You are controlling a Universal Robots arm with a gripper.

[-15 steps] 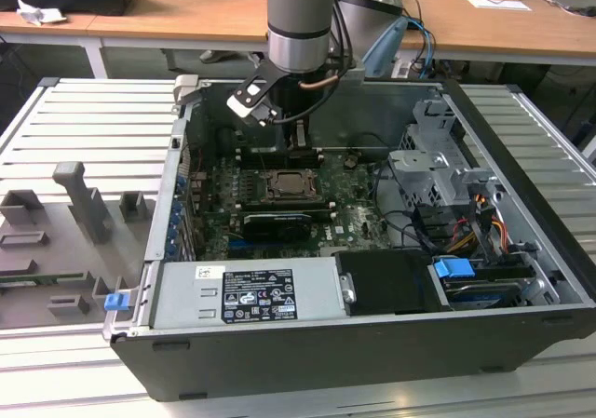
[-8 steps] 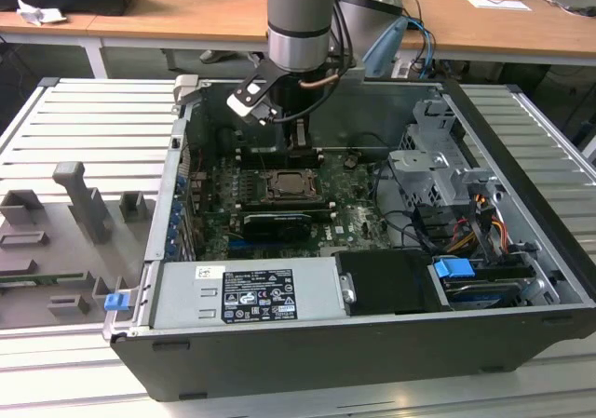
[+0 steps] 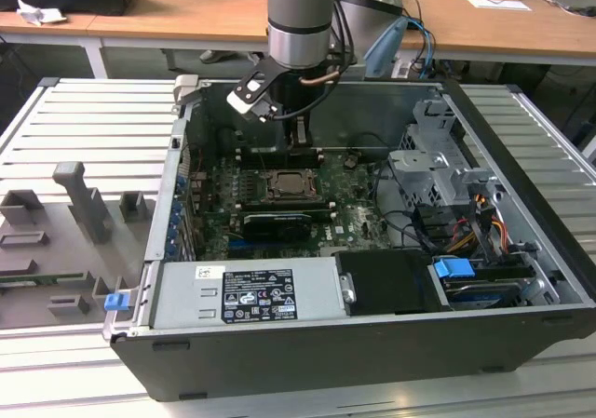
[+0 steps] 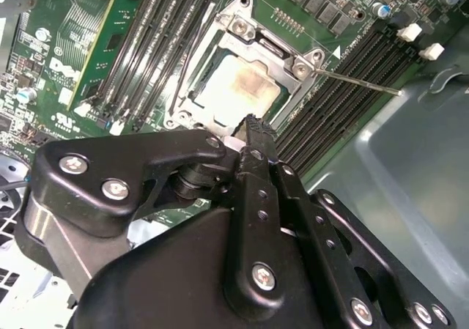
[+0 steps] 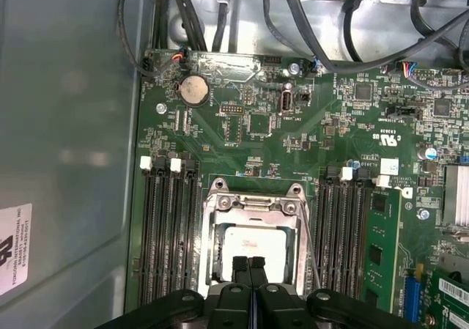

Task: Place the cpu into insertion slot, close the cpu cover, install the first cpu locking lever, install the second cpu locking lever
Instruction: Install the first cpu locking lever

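One gripper, clenched on nothing, is hovering at the cpu cover's edge | cpu is sitting in the insertion slot, cover lying closed | locking lever is jutting over memory slots; you are getting little side room.

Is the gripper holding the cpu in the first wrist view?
No: the cpu lies in the insertion slot, and the gripper above it has its fingertips pressed together with nothing between them.

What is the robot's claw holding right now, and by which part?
Nothing. The gripper is shut, finger against finger with nothing between them, poised over the cpu.
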